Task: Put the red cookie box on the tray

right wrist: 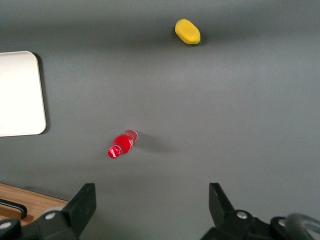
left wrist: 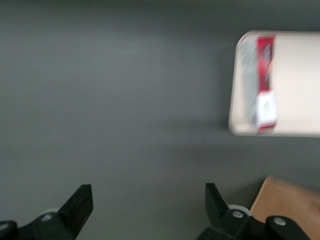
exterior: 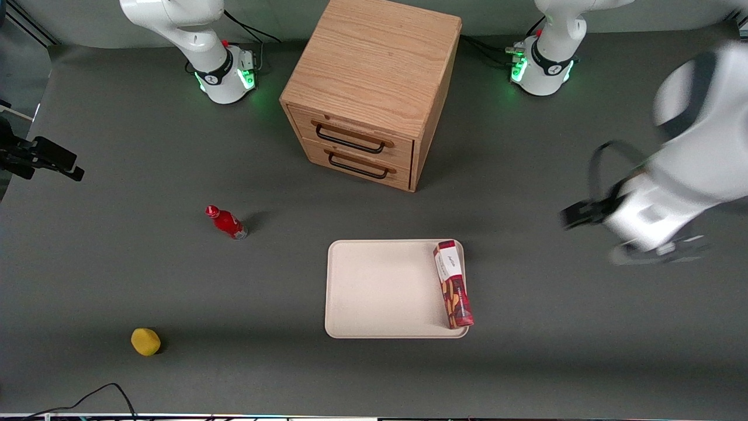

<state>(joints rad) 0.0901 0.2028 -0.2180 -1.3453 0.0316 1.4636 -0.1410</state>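
Red cookie box flat on tray — pincer well aside, fingers apart, empty.

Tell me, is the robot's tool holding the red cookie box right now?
No, the red cookie box lies on the tray, while the open, empty tool is off toward the working arm's end of the table.

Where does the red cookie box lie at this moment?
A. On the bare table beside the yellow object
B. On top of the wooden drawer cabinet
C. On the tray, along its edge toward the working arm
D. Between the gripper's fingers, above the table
C: the red cookie box lies flat on the tray, along its edge toward the working arm, while the gripper hangs open and empty over bare table, apart from the tray.
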